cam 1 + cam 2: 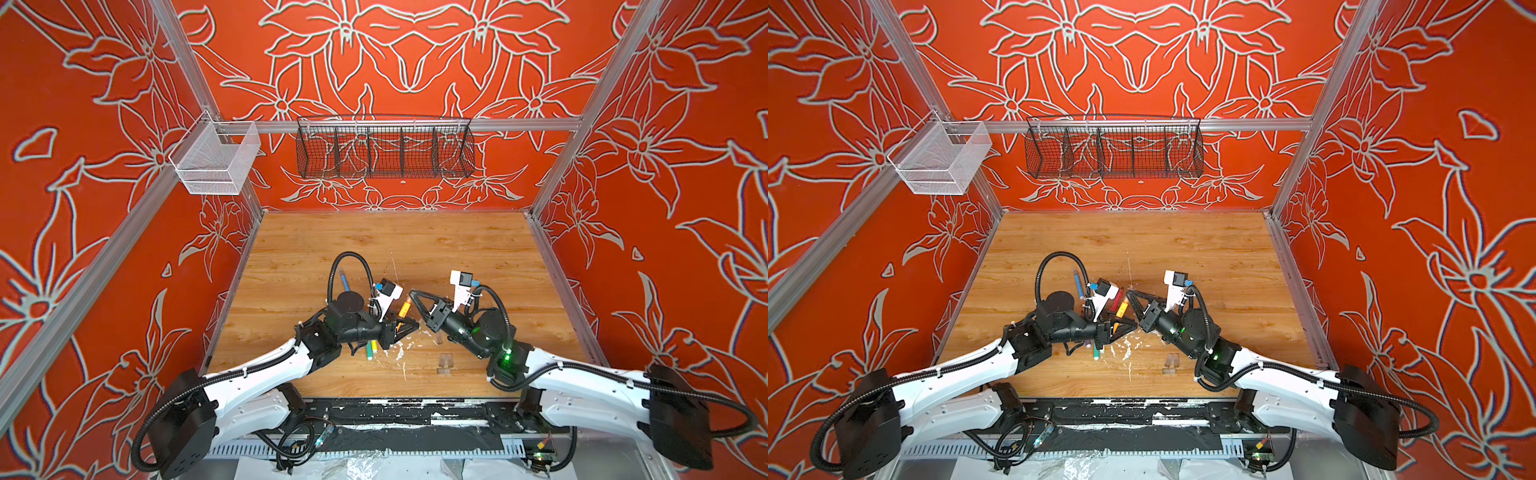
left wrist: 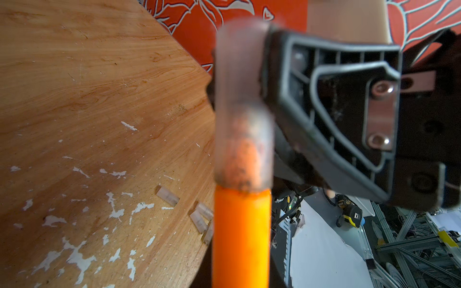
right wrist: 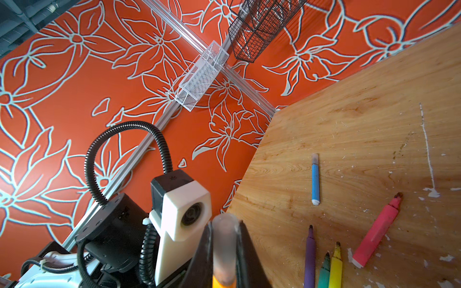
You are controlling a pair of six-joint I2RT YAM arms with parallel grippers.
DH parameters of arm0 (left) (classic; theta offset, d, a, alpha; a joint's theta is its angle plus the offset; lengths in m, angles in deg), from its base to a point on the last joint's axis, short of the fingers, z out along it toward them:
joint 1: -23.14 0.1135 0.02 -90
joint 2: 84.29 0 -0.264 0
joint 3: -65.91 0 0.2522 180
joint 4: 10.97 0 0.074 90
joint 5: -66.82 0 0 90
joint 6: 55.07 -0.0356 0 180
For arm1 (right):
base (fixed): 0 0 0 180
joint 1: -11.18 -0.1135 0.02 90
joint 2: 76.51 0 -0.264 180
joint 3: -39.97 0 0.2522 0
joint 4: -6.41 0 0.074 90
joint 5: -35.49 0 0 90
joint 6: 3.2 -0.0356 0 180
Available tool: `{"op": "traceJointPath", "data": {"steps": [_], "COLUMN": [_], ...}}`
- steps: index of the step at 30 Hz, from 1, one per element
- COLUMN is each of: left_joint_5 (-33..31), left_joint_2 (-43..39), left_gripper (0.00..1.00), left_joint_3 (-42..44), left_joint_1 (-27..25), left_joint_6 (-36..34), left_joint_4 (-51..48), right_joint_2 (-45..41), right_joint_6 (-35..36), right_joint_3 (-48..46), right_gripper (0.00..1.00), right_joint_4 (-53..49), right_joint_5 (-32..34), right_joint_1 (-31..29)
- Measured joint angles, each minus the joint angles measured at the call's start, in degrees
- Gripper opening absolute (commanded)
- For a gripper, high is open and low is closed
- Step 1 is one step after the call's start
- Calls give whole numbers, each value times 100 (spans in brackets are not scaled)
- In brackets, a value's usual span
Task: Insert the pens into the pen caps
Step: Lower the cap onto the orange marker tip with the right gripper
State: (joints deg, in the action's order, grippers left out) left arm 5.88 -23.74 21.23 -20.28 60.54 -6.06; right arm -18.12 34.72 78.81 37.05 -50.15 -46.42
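Contact is happening above the middle of the table (image 1: pixel 457 249): the left tool (image 1: pixel 405 327) is clamping the orange pen (image 1: pixel 404 309) by its barrel, and the right tool (image 1: pixel 415 297) is pinching a clear cap (image 2: pixel 240 112) between its closed fingers (image 2: pixel 324 112). The two tools are pointing at each other with their tips nearly meeting. In the left wrist view the cap is sitting over the pen's tip, the orange nib is showing through the lower half of the plastic, and the cap's rim is meeting the barrel. Both pen and cap are hanging clear of the wood.

The other pens are lying flat on the table. The blue pen (image 3: pixel 315 179) is resting by itself farther back, with a clear cap on one end. The purple pen (image 3: pixel 310 256), green pen (image 3: pixel 324 271) and yellow pen (image 3: pixel 336 266) are lying side by side with bare dark tips, and the pink pen (image 3: pixel 376 232) is lying just beside them at an angle, also uncapped. A few loose caps (image 2: pixel 168 196) are waiting near the front edge on the right arm's side, close together, among white flecks (image 2: pixel 77 259) that are dotting the wood
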Motion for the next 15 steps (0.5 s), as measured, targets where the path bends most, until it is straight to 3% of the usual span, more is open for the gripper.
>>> {"op": "traceJointPath", "data": {"steps": [9, 11, 15], "left_joint_5": [-105, -98, -146], "left_joint_2": [-278, -293, -306], "left_gripper": [0, 0, 0], "left_joint_3": [120, 122, 122], "left_joint_1": [31, 31, 31], "left_joint_6": [-4, -24, -81], "left_joint_4": [13, 35, 111], "right_joint_2": [415, 415, 188], "right_joint_6": [186, 219, 275], "right_joint_3": [-76, -83, -85], "right_gripper": [2, 20, 44], "right_joint_4": [946, 997, 693], "right_joint_5": [-81, -79, -162], "right_joint_1": [-70, -85, -197]}}
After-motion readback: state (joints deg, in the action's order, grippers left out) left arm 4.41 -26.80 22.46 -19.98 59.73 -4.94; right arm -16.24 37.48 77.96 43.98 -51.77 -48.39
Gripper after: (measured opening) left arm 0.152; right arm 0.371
